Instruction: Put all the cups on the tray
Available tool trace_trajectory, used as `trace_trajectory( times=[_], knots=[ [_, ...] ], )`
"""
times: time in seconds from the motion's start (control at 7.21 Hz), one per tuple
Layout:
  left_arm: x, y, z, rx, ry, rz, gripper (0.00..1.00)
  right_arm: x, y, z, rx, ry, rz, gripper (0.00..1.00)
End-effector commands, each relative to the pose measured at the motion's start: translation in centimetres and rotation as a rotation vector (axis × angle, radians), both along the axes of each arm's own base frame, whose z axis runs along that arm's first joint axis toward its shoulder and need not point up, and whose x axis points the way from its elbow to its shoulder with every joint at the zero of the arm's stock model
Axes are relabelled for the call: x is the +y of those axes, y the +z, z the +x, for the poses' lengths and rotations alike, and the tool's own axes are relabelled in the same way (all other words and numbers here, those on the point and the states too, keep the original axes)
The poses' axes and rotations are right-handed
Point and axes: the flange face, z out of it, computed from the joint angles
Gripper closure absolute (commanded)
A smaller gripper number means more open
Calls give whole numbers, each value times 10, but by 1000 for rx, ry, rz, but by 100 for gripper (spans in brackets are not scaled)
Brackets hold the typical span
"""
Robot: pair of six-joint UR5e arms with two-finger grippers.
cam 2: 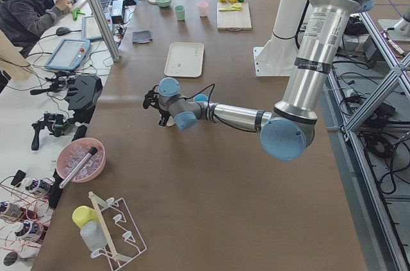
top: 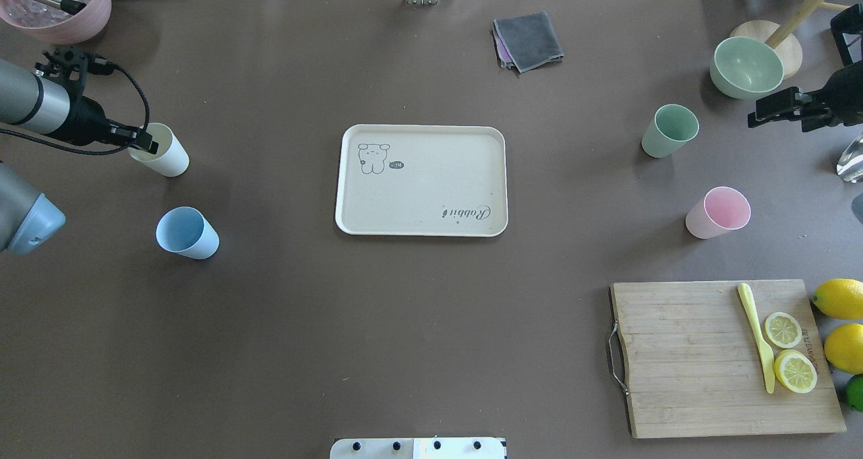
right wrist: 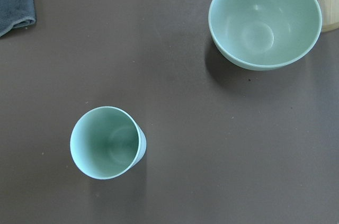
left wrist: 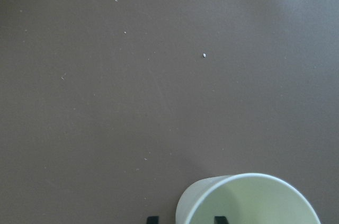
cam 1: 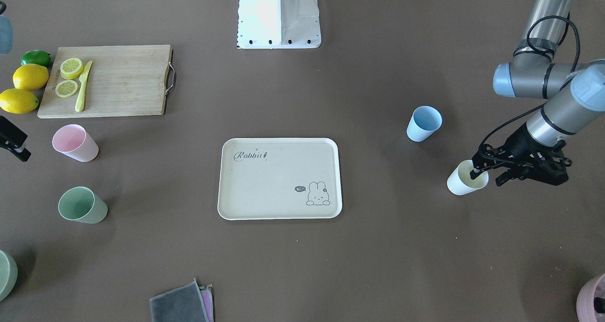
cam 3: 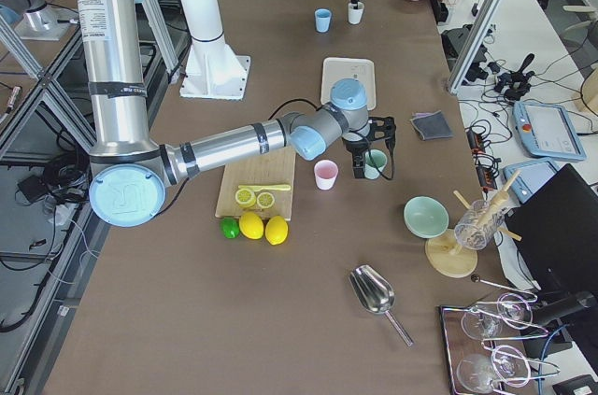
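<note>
Overhead exterior: we are seeing the left tool (top: 147,142) straddling the rim of the cream cup (top: 167,157), fingers parted, gripping nothing. It is standing on the bench (top: 404,324), well apart from the tray (top: 421,130). We are judging it light, stiff and slick, best pinched at the wall. The right tool (top: 765,112) is open and empty.

The left gripper (cam 1: 475,173) straddles the cream cup's (cam 1: 465,182) wall, with slack on both sides. Ahead of the fingertips, bare table (top: 270,176) runs unbroken to the tray (top: 431,182). The blue cup (top: 187,233) stands to one side of them, near but clear. The pink bowl (top: 87,24) sits behind the wrist on the other side. Below the right gripper (top: 758,115), open table separates the green cup (right wrist: 106,142) from the green bowl (right wrist: 265,20).
</note>
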Motion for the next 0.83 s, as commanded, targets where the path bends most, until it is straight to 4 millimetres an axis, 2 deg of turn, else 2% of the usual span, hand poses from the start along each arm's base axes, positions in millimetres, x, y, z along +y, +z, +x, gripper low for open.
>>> trace_trajectory(
  times=[0.0, 0.28, 0.42, 0.55, 0.69],
  knots=[
    [-4, -22, 9, 16, 4, 23, 100, 1, 0, 0, 1, -1, 1, 0],
    [-22, -70, 21, 37, -6, 34, 100, 1, 1, 0, 1, 0, -1, 0],
    [-27, -119, 25, 73, -57, -31, 100, 1, 1, 0, 1, -1, 1, 0],
    [-19, -167, 46, 94, -61, -73, 100, 2, 1, 0, 2, 0, 0, 0],
    [-3, -205, 92, 104, -39, -120, 100, 2, 2, -4, 12, -1, 3, 0]
  ],
)
